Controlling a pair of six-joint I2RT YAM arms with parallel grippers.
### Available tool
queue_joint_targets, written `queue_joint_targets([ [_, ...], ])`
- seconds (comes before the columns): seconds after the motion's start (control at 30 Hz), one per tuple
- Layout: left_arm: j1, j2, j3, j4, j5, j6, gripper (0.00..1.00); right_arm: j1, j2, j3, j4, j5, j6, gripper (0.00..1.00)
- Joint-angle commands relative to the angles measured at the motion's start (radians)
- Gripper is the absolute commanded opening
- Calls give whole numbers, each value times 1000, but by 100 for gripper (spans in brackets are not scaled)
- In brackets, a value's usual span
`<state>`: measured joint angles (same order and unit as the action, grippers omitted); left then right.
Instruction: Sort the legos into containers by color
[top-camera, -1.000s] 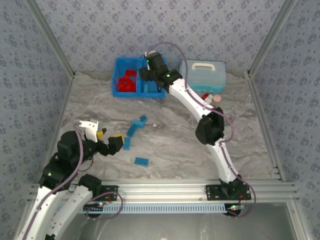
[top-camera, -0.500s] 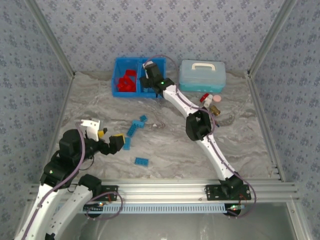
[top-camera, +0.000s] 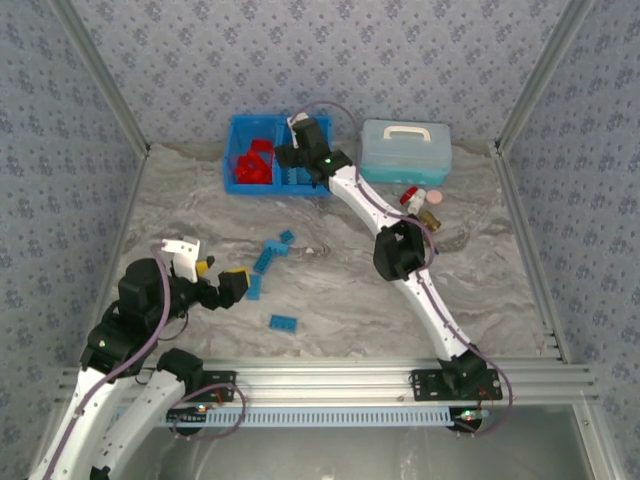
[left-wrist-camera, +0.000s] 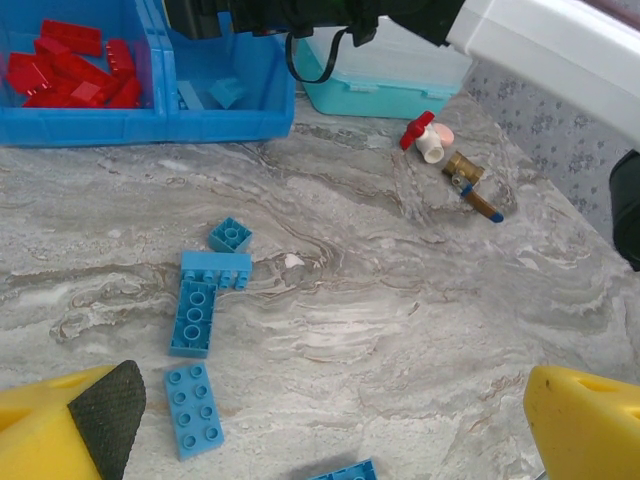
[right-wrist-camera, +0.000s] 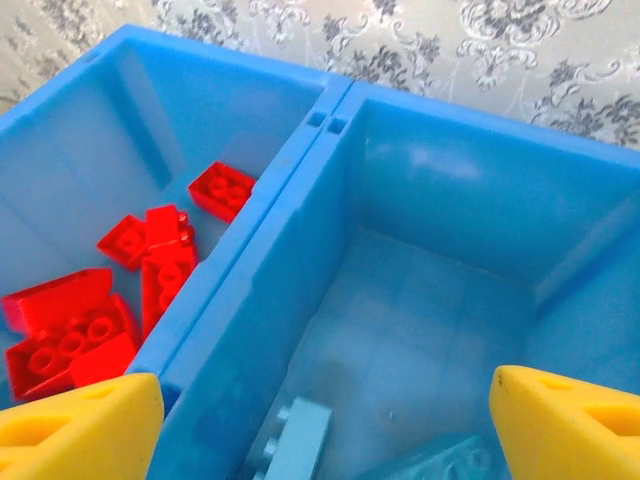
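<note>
Studded plastic bricks: red legos heaped in left compartment of bright blue bin, blue legos in right compartment, loose blue legos on marbled table. Right gripper over bin, fingers spread, empty. Left gripper above loose bricks, wide, empty.

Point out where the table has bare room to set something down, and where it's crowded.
Bare tabletop lies right of the right arm, in front of the brass fitting, and left of the loose blue bricks, in front of the bin. Crowded: around those bricks by the left end effector, and the back edge.
</note>
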<state>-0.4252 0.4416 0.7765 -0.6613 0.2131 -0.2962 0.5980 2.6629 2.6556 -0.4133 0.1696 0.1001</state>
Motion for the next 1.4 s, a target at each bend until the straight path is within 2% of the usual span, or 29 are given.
queue_joint_targets([
  [0.0, 8, 3, 7, 2, -7, 11, 99, 17, -194, -76, -100, -20, 52, 87],
  [0.1, 8, -1, 7, 2, -4, 8, 99, 53, -374, -303, -106, -53, 35, 88],
  [0.27, 8, -13, 7, 3, -3, 8, 99, 179, -771, -928, 84, -74, -94, 92],
  [0.47, 14, -14, 7, 6, 16, 9, 99, 345, -1039, -1322, 67, -89, -179, 92],
  [0.63, 17, -13, 9, 8, 34, 9, 99, 487, -1103, -1454, 56, -112, -171, 93],
  [0.8, 17, -15, 7, 6, 31, 9, 99, 595, -1056, -1551, 74, -77, -100, 96],
  [0.9, 17, -15, 8, 5, 31, 9, 99, 619, -1018, -1560, 101, -102, -82, 100],
  [1.2, 17, -14, 12, 3, 57, 14, 99, 657, -868, -1528, 127, -129, -100, 100],
  [1.3, 17, -12, 12, 3, 54, 14, 99, 649, -837, -1531, 151, -145, -104, 96],
  [1.37, 17, -10, 12, 3, 52, 14, 99, 643, -818, -1532, 156, -150, -108, 90],
])
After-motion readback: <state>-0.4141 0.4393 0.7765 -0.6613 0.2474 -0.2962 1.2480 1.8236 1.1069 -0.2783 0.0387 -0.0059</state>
